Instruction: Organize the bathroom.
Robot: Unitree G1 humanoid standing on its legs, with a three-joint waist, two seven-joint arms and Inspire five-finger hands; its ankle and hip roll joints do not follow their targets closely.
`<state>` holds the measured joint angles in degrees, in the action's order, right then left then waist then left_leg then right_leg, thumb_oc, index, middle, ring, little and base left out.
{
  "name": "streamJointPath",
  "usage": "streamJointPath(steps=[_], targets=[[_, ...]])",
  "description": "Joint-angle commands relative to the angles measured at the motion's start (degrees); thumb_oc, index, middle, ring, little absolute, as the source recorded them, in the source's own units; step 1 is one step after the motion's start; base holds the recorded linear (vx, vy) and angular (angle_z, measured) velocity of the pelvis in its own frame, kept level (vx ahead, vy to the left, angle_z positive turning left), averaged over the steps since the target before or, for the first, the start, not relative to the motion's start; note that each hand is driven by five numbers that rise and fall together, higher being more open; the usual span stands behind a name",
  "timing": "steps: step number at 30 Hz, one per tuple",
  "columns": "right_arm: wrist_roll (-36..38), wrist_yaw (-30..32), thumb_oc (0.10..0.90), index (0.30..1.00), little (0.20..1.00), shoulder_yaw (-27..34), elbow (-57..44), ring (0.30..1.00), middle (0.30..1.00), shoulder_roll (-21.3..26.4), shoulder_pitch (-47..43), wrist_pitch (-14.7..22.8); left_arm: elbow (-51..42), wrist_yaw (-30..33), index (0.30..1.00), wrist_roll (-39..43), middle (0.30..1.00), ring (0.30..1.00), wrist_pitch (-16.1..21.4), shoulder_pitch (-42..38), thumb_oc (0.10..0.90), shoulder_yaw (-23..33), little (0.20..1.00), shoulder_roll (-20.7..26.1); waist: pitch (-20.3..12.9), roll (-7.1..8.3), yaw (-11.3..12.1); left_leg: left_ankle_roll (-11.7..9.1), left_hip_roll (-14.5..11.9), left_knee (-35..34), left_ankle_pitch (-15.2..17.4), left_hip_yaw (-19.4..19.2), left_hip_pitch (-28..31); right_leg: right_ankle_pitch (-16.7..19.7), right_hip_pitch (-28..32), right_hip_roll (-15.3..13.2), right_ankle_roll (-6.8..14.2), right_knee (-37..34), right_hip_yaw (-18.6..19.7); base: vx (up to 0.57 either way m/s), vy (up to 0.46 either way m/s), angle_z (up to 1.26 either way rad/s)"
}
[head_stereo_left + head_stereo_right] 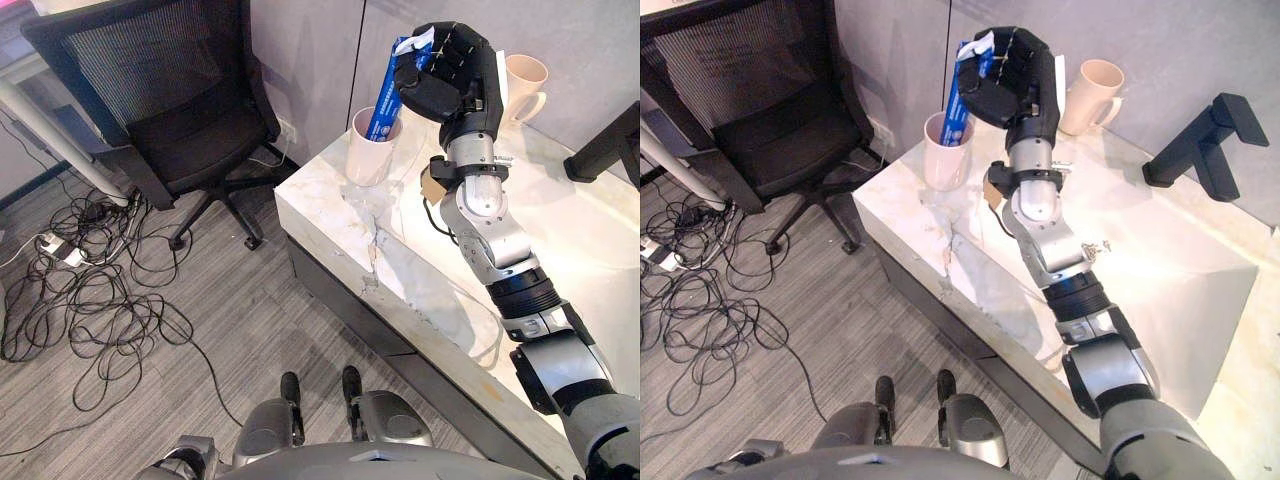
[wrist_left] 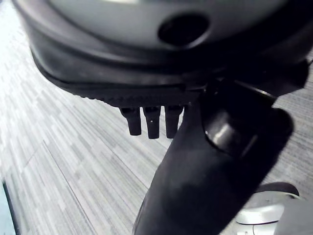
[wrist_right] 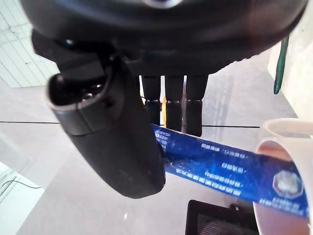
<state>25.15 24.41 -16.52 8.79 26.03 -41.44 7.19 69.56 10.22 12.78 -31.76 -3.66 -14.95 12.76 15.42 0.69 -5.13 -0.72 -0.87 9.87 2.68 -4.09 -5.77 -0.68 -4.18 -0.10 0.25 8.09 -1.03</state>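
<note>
We hold the blue toothpaste tube (image 1: 388, 92) in our right hand (image 1: 450, 70), near the top of the left eye view, a little right of the middle. The fingers (image 3: 172, 102) and the thumb are curled round the upper part of the tube and pinch it, as the right wrist view shows clearly. The lower end of the tube is already inside the pink cup (image 1: 372, 147), which stands just below and to the left of the hand, on the near left corner of the marble counter (image 1: 420, 280).

The relation that matters is the long axis of the tube. It runs from the hand at the upper right down to the cup at the lower left, so it leans and is not upright. The tube's upper end sticks out above the fingers. We judge that the next move is to let go, and then the tube should rest against the cup rim.

A second cup (image 1: 1090, 94) stands behind the hand, near the wall. Our left hand (image 2: 152, 120) hangs over the floor, with fingers relaxed and holding nothing
</note>
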Motion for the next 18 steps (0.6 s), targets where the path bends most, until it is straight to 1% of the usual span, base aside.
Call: streamJointPath(steps=[1, 4, 10, 14, 18], targets=[[-1.48, -1.46, 0.800, 0.900, 0.900, 3.38, -3.35, 0.900, 0.900, -1.25, -9.41, 7.16, 3.20, -0.37, 0.900, -2.87, 0.900, 0.900, -1.17, 2.20, 0.800, -2.64, 0.900, 2.03, -4.64, 0.53, -0.51, -1.20, -4.72, 4.64, 4.08, -2.80, 0.24, -6.99, -3.32, -2.04, 4.70, 7.34, 4.21, 0.00, 0.000, 0.00], [-1.14, -3.25, 0.800, 0.900, 0.900, 2.65, -3.83, 0.900, 0.900, -2.10, -8.76, 6.48, 3.26, -0.79, 0.900, -3.42, 0.900, 0.900, -0.34, 1.94, 0.800, -2.82, 0.900, 1.86, -4.60, 0.68, -0.95, -0.99, -4.53, 4.85, 4.36, -3.03, 0.33, -6.86, -3.34, -2.15, 4.84, 7.22, 4.70, -0.02, 0.024, -0.06], [-2.98, -4.96, 0.800, 0.900, 0.900, 1.72, -4.30, 0.900, 0.900, -3.28, -8.20, 6.05, 2.96, -1.62, 0.900, -4.03, 0.900, 0.900, -0.54, 1.14, 0.800, -3.23, 0.900, 1.85, -4.71, 0.71, -1.45, -0.81, -4.31, 4.47, 4.47, -3.04, 0.76, -6.77, -3.19, -2.09, 4.99, 6.90, 5.31, -0.02, 0.013, -0.02], [-6.16, -7.15, 0.800, 0.900, 0.900, 1.09, -4.81, 0.900, 0.900, -3.65, -7.49, 4.73, 2.97, -2.66, 0.900, -5.52, 0.900, 0.900, -0.68, 0.88, 0.800, -3.52, 0.900, 1.59, -5.12, 0.81, -2.07, -0.66, -3.99, 3.74, 4.38, -3.06, 1.39, -6.50, -3.14, -2.05, 5.17, 6.64, 5.68, -0.04, 0.048, -0.02], [-10.96, -9.83, 0.800, 0.900, 0.900, 0.09, -5.72, 0.900, 0.900, -2.70, -6.35, 2.34, 3.39, -4.01, 0.900, -8.43, 0.900, 0.900, 0.54, 1.57, 0.800, -3.25, 0.900, 1.33, -6.00, 1.17, -2.64, -0.42, -3.79, 3.28, 4.71, -3.47, 2.56, -6.22, -2.60, -2.22, 5.37, 6.21, 5.98, -0.01, 0.054, -0.03]])
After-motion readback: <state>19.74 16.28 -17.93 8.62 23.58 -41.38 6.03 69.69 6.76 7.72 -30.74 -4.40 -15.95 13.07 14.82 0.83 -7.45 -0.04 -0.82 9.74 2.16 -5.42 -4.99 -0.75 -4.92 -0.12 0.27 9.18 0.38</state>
